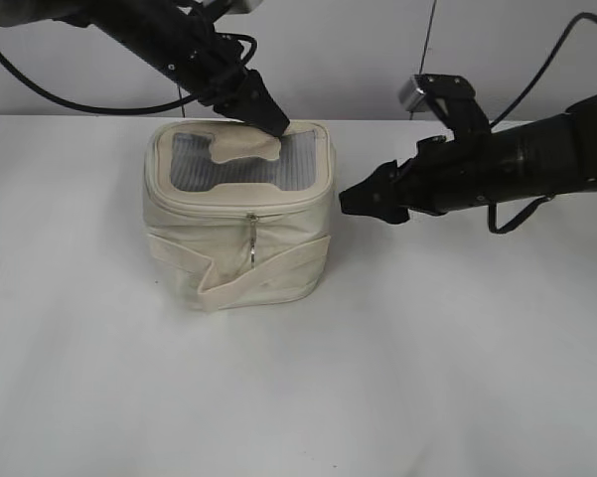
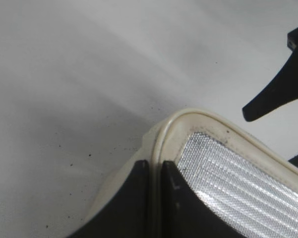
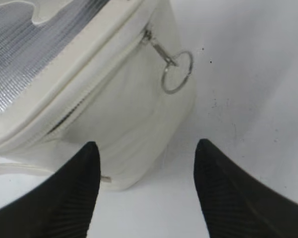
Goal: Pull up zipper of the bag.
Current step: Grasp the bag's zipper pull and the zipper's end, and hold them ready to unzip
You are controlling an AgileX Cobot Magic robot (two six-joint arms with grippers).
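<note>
The cream bag [image 1: 228,253] stands on the table, its lid showing a grey panel [image 1: 194,159]. The zipper track [image 1: 228,202] runs around the lid rim, and a silver pull [image 1: 250,241] hangs on the front face. My left gripper [image 1: 276,123] is at the lid's back right corner, shut on the lid rim [image 2: 161,144], which passes between its fingers [image 2: 155,166]. My right gripper [image 1: 350,199] is open and empty just right of the bag, level with its upper side. In the right wrist view its fingers [image 3: 146,148] frame the bag's corner [image 3: 134,114], below the same pull with its ring [image 3: 161,51].
The white table [image 1: 427,378] stretches in front of and right of the bag. A flat cream strap [image 1: 268,273] wraps the bag's lower front. A grey wall [image 1: 358,50] rises behind the table. The right gripper's black fingers [image 2: 280,91] show in the left wrist view.
</note>
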